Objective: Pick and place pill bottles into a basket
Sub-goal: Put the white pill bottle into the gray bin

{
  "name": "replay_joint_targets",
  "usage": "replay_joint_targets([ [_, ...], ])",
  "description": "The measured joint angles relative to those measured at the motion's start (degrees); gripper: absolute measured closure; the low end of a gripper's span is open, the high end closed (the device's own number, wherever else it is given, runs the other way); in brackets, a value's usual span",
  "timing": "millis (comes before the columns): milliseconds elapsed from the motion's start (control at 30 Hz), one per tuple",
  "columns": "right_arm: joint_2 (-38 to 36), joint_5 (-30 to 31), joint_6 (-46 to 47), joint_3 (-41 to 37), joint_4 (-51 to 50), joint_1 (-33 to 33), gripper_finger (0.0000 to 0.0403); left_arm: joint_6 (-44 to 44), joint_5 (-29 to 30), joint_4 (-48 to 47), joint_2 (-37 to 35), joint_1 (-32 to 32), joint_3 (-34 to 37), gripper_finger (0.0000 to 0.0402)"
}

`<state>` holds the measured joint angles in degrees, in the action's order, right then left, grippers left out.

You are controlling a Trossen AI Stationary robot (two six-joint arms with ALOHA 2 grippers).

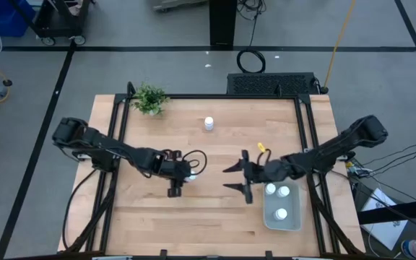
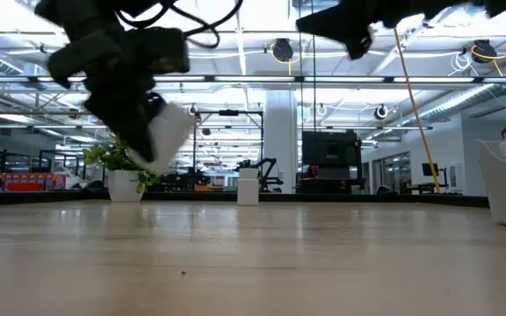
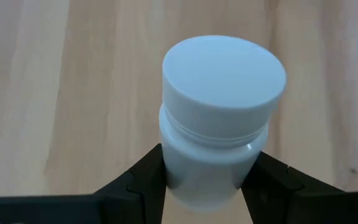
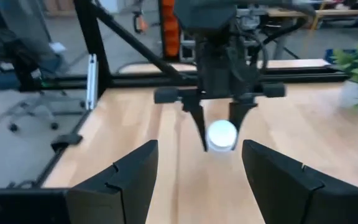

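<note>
I read the left tool (image 1: 183, 178) near the middle of the wooden desk (image 1: 150, 217), left of centre, with its two fingers (image 3: 143, 180) clamped against the sides of one pill bottle (image 3: 219, 112); the white cap faces the left wrist camera and the body sits between the pads. In the low view I see this held bottle (image 2: 167, 132) tilted and lifted clear of the desk surface. The right wrist view shows the same bottle (image 4: 221, 135) pinched between the left arm's fingers, straight ahead of the right tool (image 4: 197, 177). I read the right tool (image 1: 240, 179) right of centre, facing the left tool, fingers spread wide and holding nothing; it sits just left of the basket (image 1: 295, 221). The basket rests near the desk's right near corner and contains three bottles (image 1: 280, 214). A further bottle (image 1: 209, 124) stands upright and alone toward the far edge of the desk, near the middle, well apart from both tools. I see a small potted plant (image 1: 149, 99) at the far left corner of the desk.
</note>
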<state>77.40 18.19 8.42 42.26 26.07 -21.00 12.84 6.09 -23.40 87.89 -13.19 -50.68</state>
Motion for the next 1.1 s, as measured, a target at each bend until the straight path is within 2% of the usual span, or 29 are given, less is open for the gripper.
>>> replay_joint_targets([
  [67,2.34,-2.01,0.66,0.12,2.55,2.35,0.0177,-0.64,0.39,-4.48,-0.12,0.19,-1.63,0.0229],
  [333,9.83,-8.01,0.94,4.66,2.63,8.22,0.0177,-4.76,2.84,-13.44,0.26,0.28,-10.98,0.0229],
  [533,11.70,-8.03,-2.06,7.92,0.74,9.48,0.0164,-6.37,3.16,-18.04,0.20,0.44,-15.69,0.0229],
  [867,14.31,-9.72,-4.80,9.35,3.93,10.43,0.0096,-7.72,3.41,-17.12,0.22,0.92,-16.52,0.0229],
  [1100,20.02,-10.61,-7.52,14.50,3.99,10.40,0.0092,-7.83,2.97,-17.17,0.22,1.69,-16.50,0.0229],
])
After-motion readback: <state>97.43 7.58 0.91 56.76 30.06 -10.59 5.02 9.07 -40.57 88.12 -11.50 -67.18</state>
